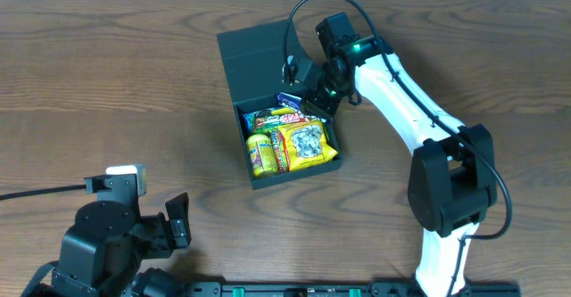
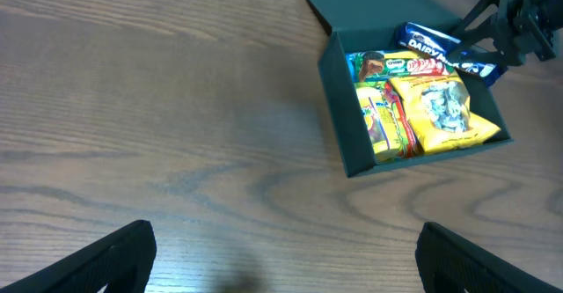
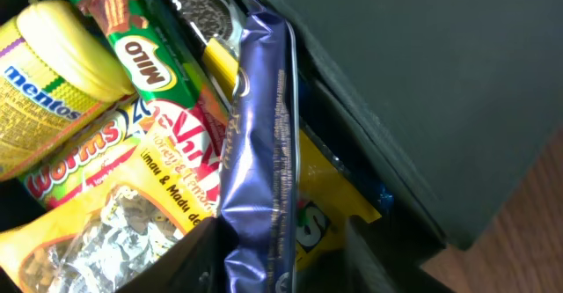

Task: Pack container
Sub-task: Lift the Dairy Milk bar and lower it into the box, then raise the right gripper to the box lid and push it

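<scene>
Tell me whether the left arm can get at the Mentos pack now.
Probably yes: the container is open, the Mentos pack lies along the side nearest that arm, and the right gripper, closing around a blue bar, occupies the far corner.

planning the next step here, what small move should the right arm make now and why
Probably close the right gripper slightly: it is still partly open around the blue chocolate bar, at the back edge of the container beside the lid, above the yellow packet, not yet settled inside.
</scene>
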You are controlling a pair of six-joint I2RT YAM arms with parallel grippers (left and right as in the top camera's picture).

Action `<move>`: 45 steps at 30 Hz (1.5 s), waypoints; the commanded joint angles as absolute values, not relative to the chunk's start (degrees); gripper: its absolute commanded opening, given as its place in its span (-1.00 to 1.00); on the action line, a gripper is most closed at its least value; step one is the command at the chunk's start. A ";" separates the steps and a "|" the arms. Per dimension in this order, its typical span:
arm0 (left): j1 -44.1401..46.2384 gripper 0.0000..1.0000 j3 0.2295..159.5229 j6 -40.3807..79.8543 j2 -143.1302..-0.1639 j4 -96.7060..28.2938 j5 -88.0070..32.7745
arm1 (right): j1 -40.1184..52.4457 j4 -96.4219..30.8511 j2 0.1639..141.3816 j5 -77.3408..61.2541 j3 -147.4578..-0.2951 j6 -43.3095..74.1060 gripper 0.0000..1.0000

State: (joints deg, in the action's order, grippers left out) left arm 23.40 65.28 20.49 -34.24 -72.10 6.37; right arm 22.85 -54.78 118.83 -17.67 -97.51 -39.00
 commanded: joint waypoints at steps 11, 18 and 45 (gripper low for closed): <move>23.16 0.91 65.30 19.29 -34.04 -72.20 6.33 | 22.96 -55.59 120.07 -18.48 -98.87 -39.29 -0.69; 23.16 0.91 65.30 19.29 -34.04 -72.20 6.31 | 22.96 -58.89 117.95 -19.86 -101.78 -40.62 -0.74; 23.16 0.91 65.30 19.25 -34.04 -71.99 6.33 | 29.02 -60.55 117.36 -32.99 -106.83 -66.32 -0.83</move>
State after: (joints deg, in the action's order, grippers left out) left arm 23.40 65.28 20.49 -34.24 -71.99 6.37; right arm 29.56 -62.06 118.87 -32.49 -105.71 -63.72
